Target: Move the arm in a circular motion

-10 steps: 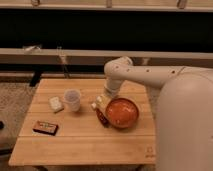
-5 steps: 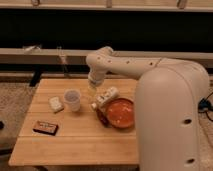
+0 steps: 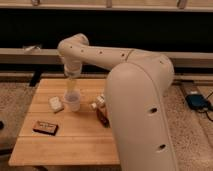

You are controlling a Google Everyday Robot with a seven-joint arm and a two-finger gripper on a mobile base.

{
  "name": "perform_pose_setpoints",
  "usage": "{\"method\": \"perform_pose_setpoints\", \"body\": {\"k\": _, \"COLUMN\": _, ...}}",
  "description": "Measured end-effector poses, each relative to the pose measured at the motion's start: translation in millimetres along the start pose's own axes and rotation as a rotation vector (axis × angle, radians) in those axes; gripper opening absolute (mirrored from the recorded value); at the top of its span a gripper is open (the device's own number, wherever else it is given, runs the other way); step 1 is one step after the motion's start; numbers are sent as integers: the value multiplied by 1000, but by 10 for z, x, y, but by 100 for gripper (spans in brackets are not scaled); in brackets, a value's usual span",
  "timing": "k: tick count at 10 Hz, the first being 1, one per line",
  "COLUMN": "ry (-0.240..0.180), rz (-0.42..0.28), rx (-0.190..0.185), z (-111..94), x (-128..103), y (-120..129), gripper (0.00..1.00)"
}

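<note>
The cream-white arm fills the right half of the camera view. Its thick tube with small dark holes rises to a rounded joint at the upper left, then drops straight down. The gripper hangs at its pale tip, just above a white cup on the wooden table.
On the table lie a small white object left of the cup, a dark flat box near the front left, and a reddish-brown item with a pale piece beside the arm. A dark wall and rail run behind. A blue object lies on the floor at right.
The arm has swung left and nearer the camera. The gripper moved from near the orange bowl to over the white cup. The bowl is now hidden behind the arm.
</note>
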Motion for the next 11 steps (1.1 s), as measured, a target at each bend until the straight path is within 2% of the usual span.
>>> {"method": "perform_pose_setpoints", "body": {"k": 4, "ry": -43, "rz": -221, "rx": -29, "z": -283, "x": -726, "y": 730, "gripper": 80}}
{"method": "perform_pose_setpoints", "body": {"k": 7, "ry": -83, "rz": -331, "rx": -59, "z": -522, "x": -1040, "y": 1359, "gripper": 80}}
{"method": "perform_pose_setpoints", "body": {"k": 9, "ry": -122, "rz": -366, "rx": -70, "z": -796, "x": -1053, "y": 1792, "gripper": 80}}
{"method": "perform_pose_setpoints", "body": {"k": 10, "ry": -135, "rz": -360, "rx": -72, "z": -895, "x": -966, "y": 1937, "gripper": 80}}
{"method": "perform_pose_setpoints", "body": {"k": 11, "ry": -152, "rz": -337, "rx": -71, "z": -1040, "x": -771, "y": 2094, "gripper": 80}}
